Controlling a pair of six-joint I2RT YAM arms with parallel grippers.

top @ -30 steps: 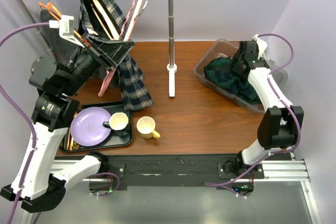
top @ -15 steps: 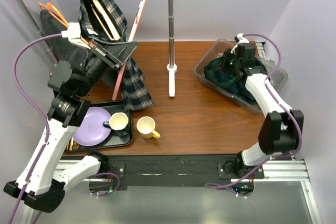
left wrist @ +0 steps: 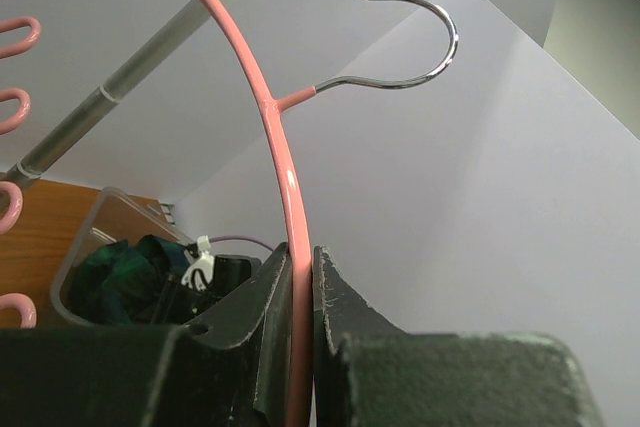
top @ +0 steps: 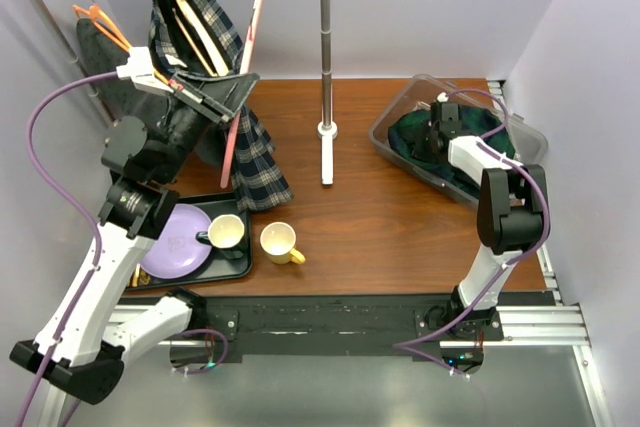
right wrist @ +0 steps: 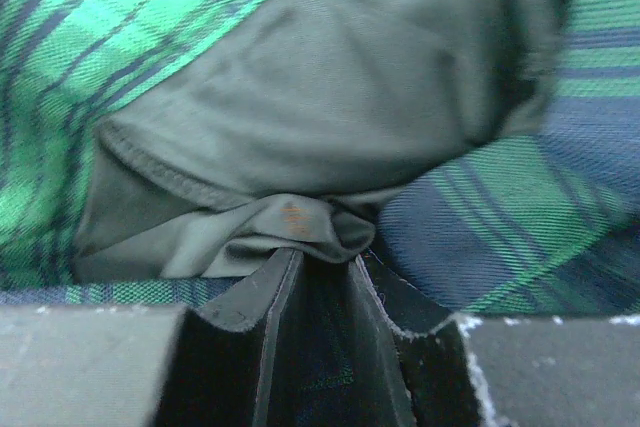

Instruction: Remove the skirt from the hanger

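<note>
Where the top view looks down on the table (top: 380, 217), the green plaid skirt (top: 415, 137) lies heaped inside the clear bin (top: 378, 133) at about 2 o'clock, well apart from the pink hanger (top: 245, 77) at about 11 o'clock. The right gripper (top: 440, 122) is lowered into the bin on top of the skirt. In the right wrist view its jaws are slightly apart at a bunched fold of the skirt's dark lining (right wrist: 330, 97), with green-and-blue plaid cloth around the fold. The left gripper (top: 215, 97) is raised beside the garment rack (top: 326, 57) at 11 o'clock, and in the left wrist view its jaws are pressed tight on the hanger's pink wire just below the neck. The hanger's metal hook (left wrist: 420, 47) stands in open air, clear of the rail. A blue-and-white plaid garment (top: 255, 157) hangs from the rack at 11 o'clock, its hem reaching the tabletop just beside the hanger's lower end. A black tray (top: 243, 262) at 7 o'clock carries a purple plate (top: 170, 242) and a cream mug (top: 226, 232). A yellow mug (top: 278, 242) stands on the table just beside the tray's 3 o'clock edge.
</note>
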